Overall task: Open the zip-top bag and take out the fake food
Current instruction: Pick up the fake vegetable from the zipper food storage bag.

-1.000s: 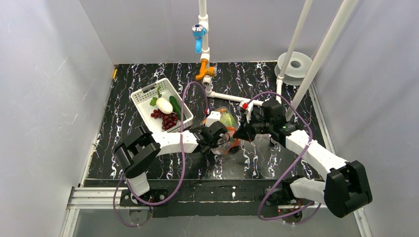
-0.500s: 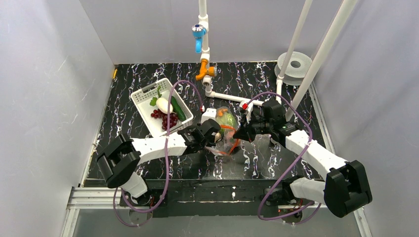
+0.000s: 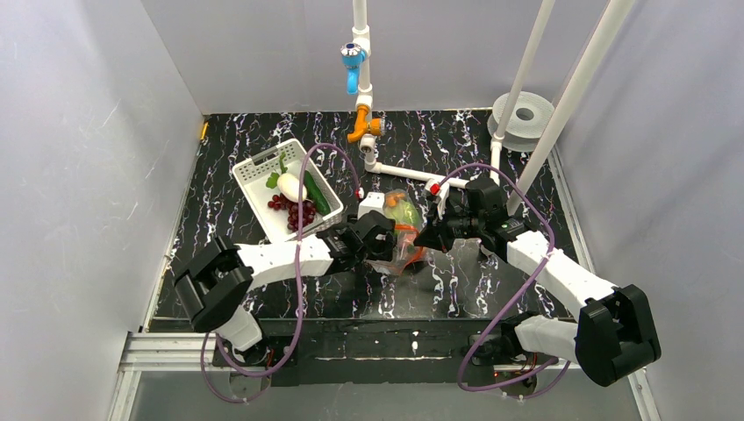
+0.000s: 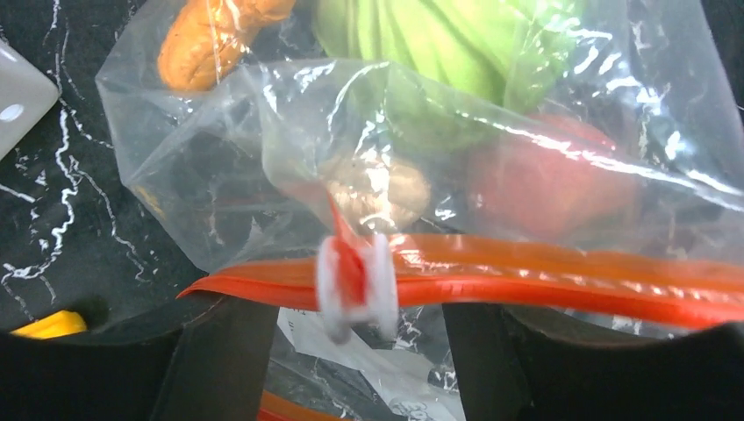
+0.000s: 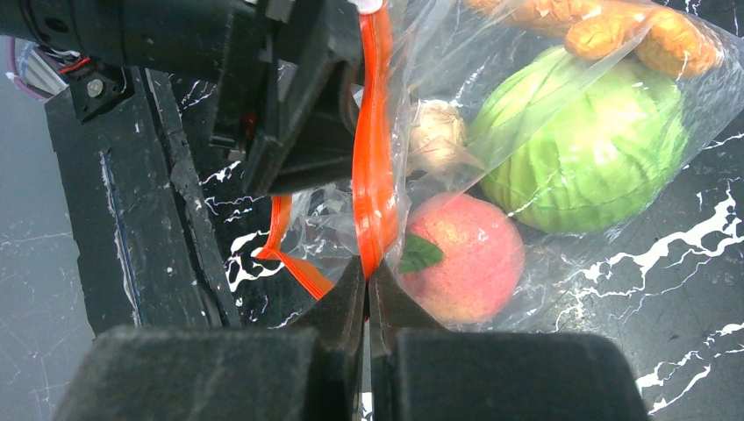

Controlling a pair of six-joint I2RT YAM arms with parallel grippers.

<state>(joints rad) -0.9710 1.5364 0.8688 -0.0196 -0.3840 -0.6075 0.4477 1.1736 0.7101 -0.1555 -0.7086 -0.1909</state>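
The zip-top bag (image 3: 401, 226) lies mid-table and holds a green round vegetable (image 5: 583, 145), a pink-red peach (image 5: 461, 254), an orange piece (image 5: 614, 31) and a small beige piece (image 5: 436, 132). My right gripper (image 5: 367, 279) is shut on the orange-red zip strip (image 5: 373, 158) and holds it up. My left gripper (image 4: 360, 355) is open at the bag's mouth. The strip (image 4: 570, 276) and its white slider (image 4: 355, 285) cross just above the gap between its fingers (image 4: 224, 360). In the top view the left gripper (image 3: 379, 248) and the right gripper (image 3: 424, 239) flank the bag.
A white slotted basket (image 3: 254, 168) at the back left holds a white egg-shaped piece (image 3: 291, 188), a cucumber (image 3: 316, 195) and grapes (image 3: 298, 212). A white pipe with an orange valve (image 3: 364, 129) runs behind the bag. A white spool (image 3: 522, 114) stands at the back right.
My left arm's elbow swung left and its gripper shifted slightly left along the bag's mouth. The right gripper stayed put, still pinching the strip.
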